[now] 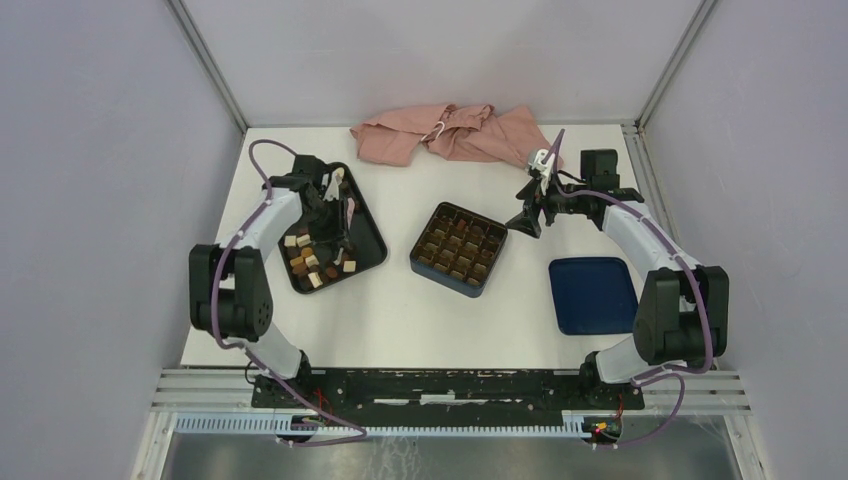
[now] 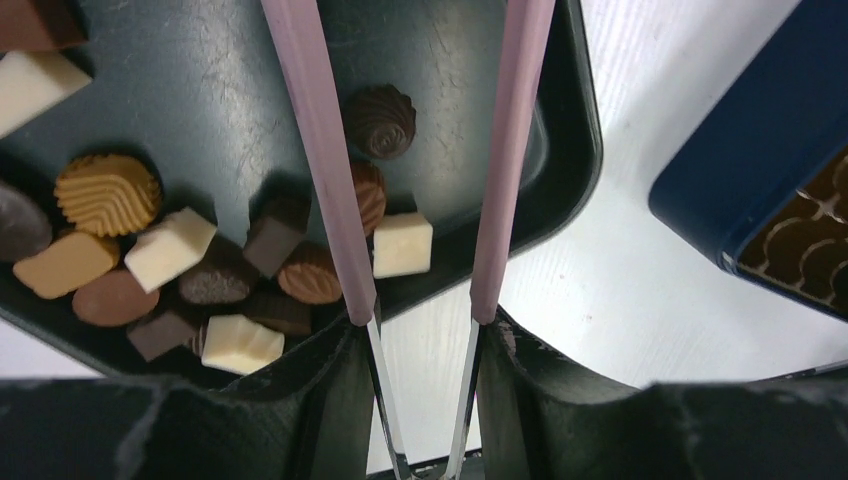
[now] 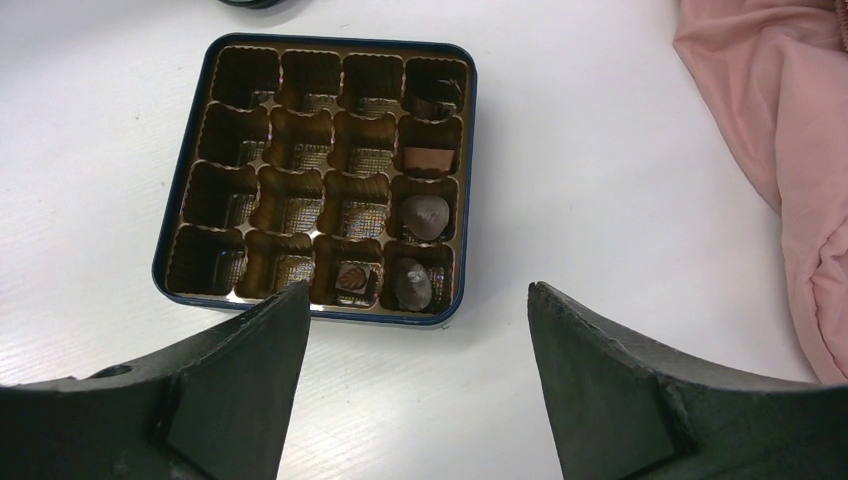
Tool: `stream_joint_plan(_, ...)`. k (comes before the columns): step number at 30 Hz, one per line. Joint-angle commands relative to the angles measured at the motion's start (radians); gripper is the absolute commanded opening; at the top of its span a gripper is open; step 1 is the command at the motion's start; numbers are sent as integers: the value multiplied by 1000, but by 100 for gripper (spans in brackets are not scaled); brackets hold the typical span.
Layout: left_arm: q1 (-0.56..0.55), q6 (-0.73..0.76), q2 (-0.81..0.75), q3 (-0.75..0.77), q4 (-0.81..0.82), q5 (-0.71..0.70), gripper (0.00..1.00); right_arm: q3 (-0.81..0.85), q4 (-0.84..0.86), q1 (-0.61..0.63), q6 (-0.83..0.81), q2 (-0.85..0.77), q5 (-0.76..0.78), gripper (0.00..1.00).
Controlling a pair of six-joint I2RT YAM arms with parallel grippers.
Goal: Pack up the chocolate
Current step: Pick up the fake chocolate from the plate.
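Most of the chocolate [image 2: 170,248] lies loose in the black tray [image 2: 200,60] at the left of the surface [image 1: 420,320] — dark, light brown and cream-white pieces, square and round, heaped toward one corner. A few more dark pieces sit in the right-hand cells of the brown gridded insert of the dark blue box [image 2: 760,150], which stands near the tray, at the middle of the surface; one more sits in the next cell over in the near row, and the other cells hold nothing.

The left hand [image 2: 420,340] hangs over the tray with its black fingers pressed on the metal arms of pink-tipped tweezers [image 2: 325,150]. The two pink prongs stand apart above the pieces, and nothing is pinched between them; a white square piece lies in the tray under the gap.

The right hand [image 3: 418,295] is wide open and holds nothing, hovering above the surface just beside the box. A blue lid [image 1: 592,295] lies flat near the right arm's base, and a crumpled pink cloth [image 1: 450,135] rests at the far edge.
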Motion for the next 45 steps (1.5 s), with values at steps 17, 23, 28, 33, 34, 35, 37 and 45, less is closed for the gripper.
stream_joint_plan(17, 3, 81, 288, 260, -75, -18, 45, 19, -2, 10, -4, 40, -26, 85)
stream_joint_plan(23, 1, 90, 311, 266, -97, -10, 46, 19, -3, 12, -4, 42, -28, 85)
stream_joint_plan(28, 1, 95, 333, 280, -100, -8, 46, 18, -4, 16, -4, 38, -28, 85)
stream_joint_plan(33, 0, 95, 357, 309, -112, -9, 46, 20, -3, 17, -6, 38, -27, 85)
stream_joint_plan(34, -1, 95, 362, 317, -115, -7, 47, 20, -4, 16, -6, 38, -26, 85)
stream_joint_plan(35, -1, 96, 368, 321, -118, -5, 47, 20, -5, 17, -6, 38, -26, 85)
stream_joint_plan(37, -2, 98, 377, 329, -123, -3, 46, 20, -4, 18, -6, 38, -26, 85)
stream_joint_plan(45, -3, 97, 417, 356, -138, -11, 46, 22, -7, 18, -9, 35, -26, 85)
